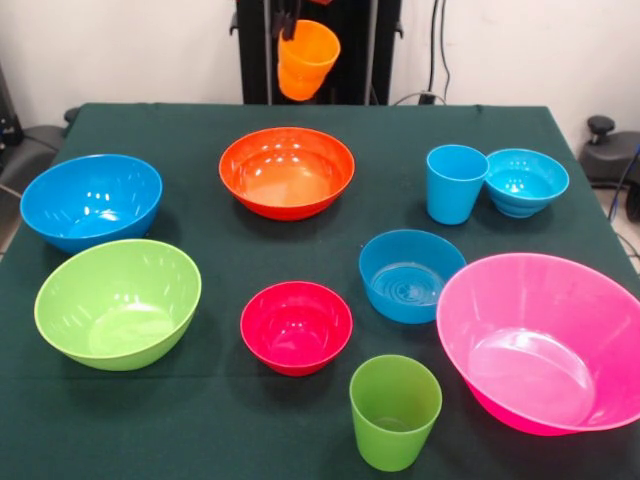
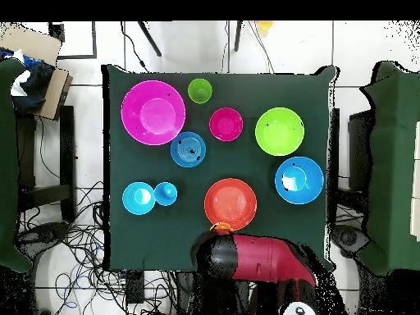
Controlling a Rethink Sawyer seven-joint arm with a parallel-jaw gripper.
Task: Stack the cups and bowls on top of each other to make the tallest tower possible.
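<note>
Dark green tablecloth [image 1: 200,130] (cabled floor [image 2: 82,238], seemingly)

The gripper [image 1: 288,22] holds the orange cup [image 1: 305,59] tilted in the air at the table's [image 1: 200,420] far edge. On the green cloth all stand apart, except that the light blue cup [image 1: 454,183] touches the turquoise bowl [image 1: 524,181]. The orange bowl [image 1: 287,172] sits below the raised cup; the green cup [image 1: 394,411] is nearest the camera, beside the pink bowl [image 1: 545,340].
</note>
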